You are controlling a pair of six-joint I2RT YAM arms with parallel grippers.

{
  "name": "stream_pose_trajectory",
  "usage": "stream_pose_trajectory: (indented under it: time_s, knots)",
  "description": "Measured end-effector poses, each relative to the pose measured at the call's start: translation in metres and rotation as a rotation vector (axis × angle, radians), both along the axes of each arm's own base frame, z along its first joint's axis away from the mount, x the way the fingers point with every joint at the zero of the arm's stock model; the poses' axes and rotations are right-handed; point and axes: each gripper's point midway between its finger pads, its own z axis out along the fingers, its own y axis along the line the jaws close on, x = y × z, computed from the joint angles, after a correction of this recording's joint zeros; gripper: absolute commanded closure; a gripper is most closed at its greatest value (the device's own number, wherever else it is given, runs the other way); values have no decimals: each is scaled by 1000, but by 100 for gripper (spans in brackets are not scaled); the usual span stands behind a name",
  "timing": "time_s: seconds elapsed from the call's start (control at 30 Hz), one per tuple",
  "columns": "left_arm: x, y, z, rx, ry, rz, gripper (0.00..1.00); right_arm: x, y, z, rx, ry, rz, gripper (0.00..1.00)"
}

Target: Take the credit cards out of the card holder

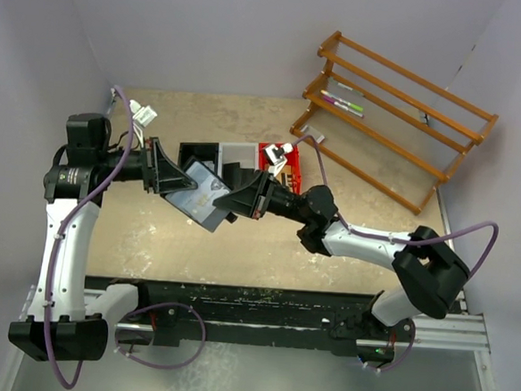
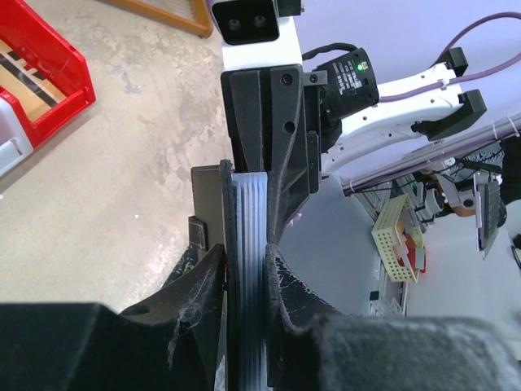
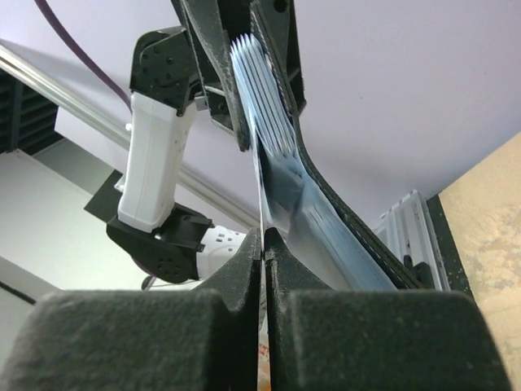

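The black card holder point(image 1: 207, 219) hangs in the air over the middle of the table between both arms, with a fanned stack of grey-blue credit cards point(image 1: 198, 191) in it. My left gripper point(image 1: 168, 176) is shut on the holder and the stack from the left. In the left wrist view the card edges point(image 2: 247, 236) run straight up between its fingers point(image 2: 203, 285). My right gripper point(image 1: 242, 199) comes in from the right and is shut on the thin edge of one card point(image 3: 261, 195). The rest of the stack point(image 3: 260, 73) and the holder's black flap point(image 3: 342, 216) lean away to the right.
Joined black, white and red trays point(image 1: 245, 154) stand just behind the held holder; the red one point(image 2: 41, 65) shows in the left wrist view. A wooden rack point(image 1: 391, 115) with markers point(image 1: 341, 103) stands at the back right.
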Motion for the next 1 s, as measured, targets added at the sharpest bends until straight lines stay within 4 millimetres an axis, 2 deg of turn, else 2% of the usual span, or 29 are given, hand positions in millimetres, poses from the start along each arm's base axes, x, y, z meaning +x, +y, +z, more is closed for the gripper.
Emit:
stream_pose_trajectory:
  time_s: [0.17,0.4,0.6,0.73,0.83,0.93,1.0]
  knots:
    - [7,3,-4,36,5,39,100,1,-8,-21,-34,31,-14,100]
    - [34,22,-11,207,-69,184,100,12,-32,-60,-113,97,-67,100]
    - [54,51,-40,424,-106,289,100,35,-53,-75,-179,114,-114,100]
    - [61,71,-59,571,-128,320,100,66,-52,-82,-306,102,-160,100]
    - [61,85,-69,668,-158,318,100,94,-44,-71,-393,48,-197,100]
    - [57,92,-79,734,-173,289,100,129,-28,-56,-474,-18,-227,100]
    - [54,95,-86,764,-173,267,100,148,-18,-53,-515,-49,-237,100]
